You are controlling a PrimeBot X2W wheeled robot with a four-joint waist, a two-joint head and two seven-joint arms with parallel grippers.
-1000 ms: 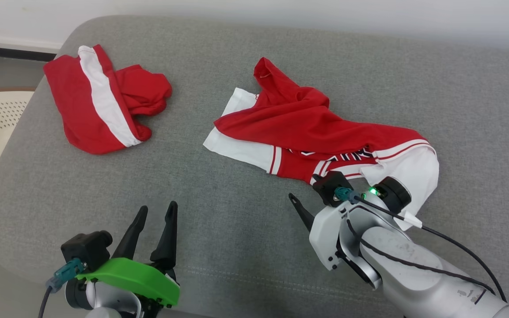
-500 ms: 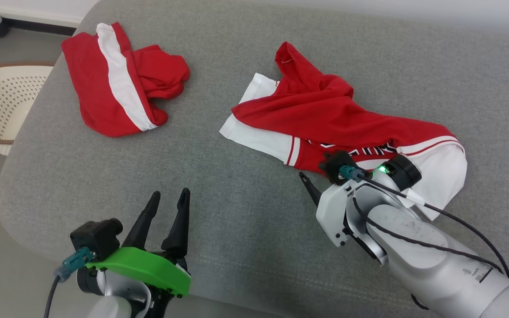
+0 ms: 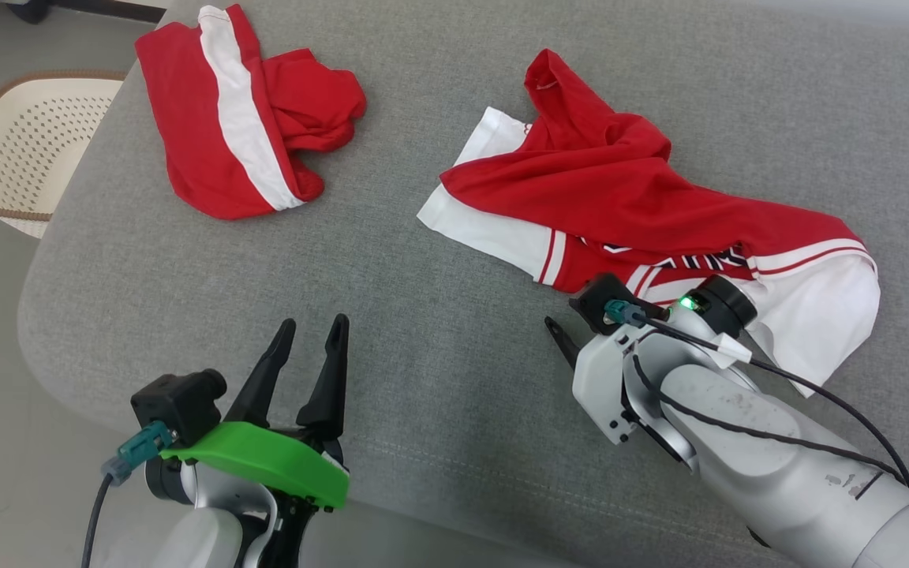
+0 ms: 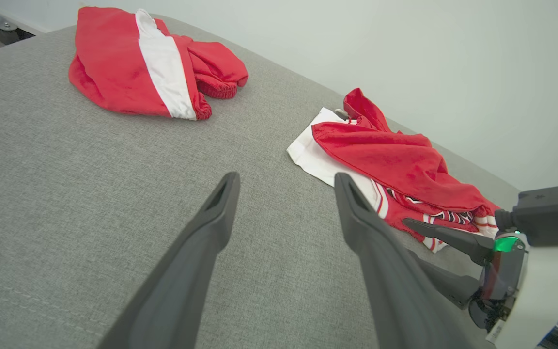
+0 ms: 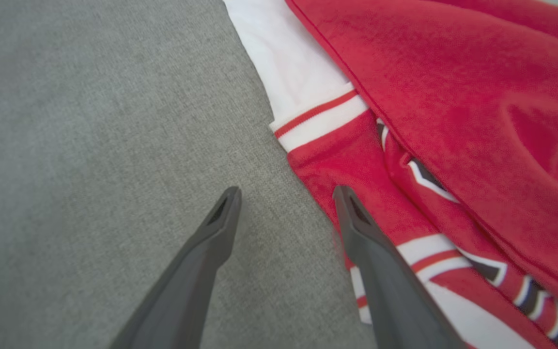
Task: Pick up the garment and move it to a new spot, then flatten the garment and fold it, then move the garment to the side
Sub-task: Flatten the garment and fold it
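Observation:
A crumpled red and white jersey, the garment (image 3: 620,181), lies on the grey cushion (image 3: 439,355) at centre right. My right gripper (image 3: 569,319) is open at its near hem. In the right wrist view the right gripper (image 5: 286,191) hangs just above the cushion, one finger over grey fabric and the other over the edge of the garment (image 5: 453,97), holding nothing. My left gripper (image 3: 314,322) is open and empty near the cushion's front edge, well to the left of the garment (image 4: 395,165). In the left wrist view, bare cushion shows between the open fingers of the left gripper (image 4: 286,177).
Another red garment with a white stripe (image 3: 241,118) lies bunched at the cushion's far left corner (image 4: 148,63). A cream perforated basket (image 3: 20,150) stands on the floor to the left. A pale wall runs behind the cushion.
The head camera has moved, so the whole picture has shifted right and up. Both grippers stay open, and the right one stays at the garment's near hem.

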